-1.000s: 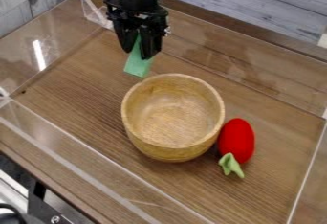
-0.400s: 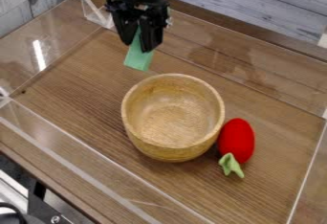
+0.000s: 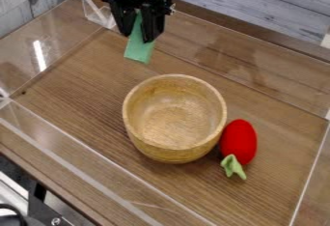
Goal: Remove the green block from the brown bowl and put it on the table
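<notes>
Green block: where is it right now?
In the camera view the green block hangs upper left of centre, clamped in the gripper, above and behind the brown bowl, clear of its rim.

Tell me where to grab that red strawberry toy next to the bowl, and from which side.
Grip the strawberry toy across its plump red body, coming straight down from above. It lies on its side on the table, leaves toward the camera, close beside the brown bowl, so set the fingers along the bowl's rim, not across it.

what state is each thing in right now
green block: held in the gripper, hanging clear of the bowl, above the table
gripper: shut on the green block, pointing down
brown bowl: upright, empty
strawberry toy: lying on the table beside the bowl, touching it
</notes>
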`<state>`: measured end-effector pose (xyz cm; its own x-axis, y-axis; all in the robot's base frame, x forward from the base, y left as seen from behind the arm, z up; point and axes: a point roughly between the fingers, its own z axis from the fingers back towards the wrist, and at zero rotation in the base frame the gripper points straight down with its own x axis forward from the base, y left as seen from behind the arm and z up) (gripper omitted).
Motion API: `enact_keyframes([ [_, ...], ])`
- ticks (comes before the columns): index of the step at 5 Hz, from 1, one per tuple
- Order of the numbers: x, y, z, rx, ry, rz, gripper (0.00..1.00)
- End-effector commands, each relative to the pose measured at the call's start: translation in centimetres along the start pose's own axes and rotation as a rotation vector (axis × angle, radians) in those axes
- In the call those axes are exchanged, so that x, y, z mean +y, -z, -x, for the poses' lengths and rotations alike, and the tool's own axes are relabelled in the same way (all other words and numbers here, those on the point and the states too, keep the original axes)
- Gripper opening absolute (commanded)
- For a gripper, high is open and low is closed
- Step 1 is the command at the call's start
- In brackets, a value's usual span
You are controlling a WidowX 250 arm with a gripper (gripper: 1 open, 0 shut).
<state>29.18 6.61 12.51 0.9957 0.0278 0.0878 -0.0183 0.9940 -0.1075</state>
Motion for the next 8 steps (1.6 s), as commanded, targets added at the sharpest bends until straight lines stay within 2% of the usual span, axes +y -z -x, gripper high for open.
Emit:
enact_keyframes([
  [1, -0.8, -2.6, -1.2, -0.081, -0.016, -0.028, 0.0],
  [2, -1.4, -2.7, -1.4, -0.08, -0.045, -0.033, 0.0],
  [3, -0.1, -2.7, -1.5, -0.079, -0.046, -0.038, 0.0],
  [5, 3.5, -1.6, -1.3, -0.074, -0.106, -0.055, 0.0],
  [6, 4.1, -1.0, -1.4, -0.063, -0.045, -0.046, 1.0],
  [7, 5.0, -1.8, -1.4, -0.078, 0.009, -0.038, 1.0],
  [8, 4.9, -1.6, -1.2, -0.088, 0.0, -0.035, 1.0],
])
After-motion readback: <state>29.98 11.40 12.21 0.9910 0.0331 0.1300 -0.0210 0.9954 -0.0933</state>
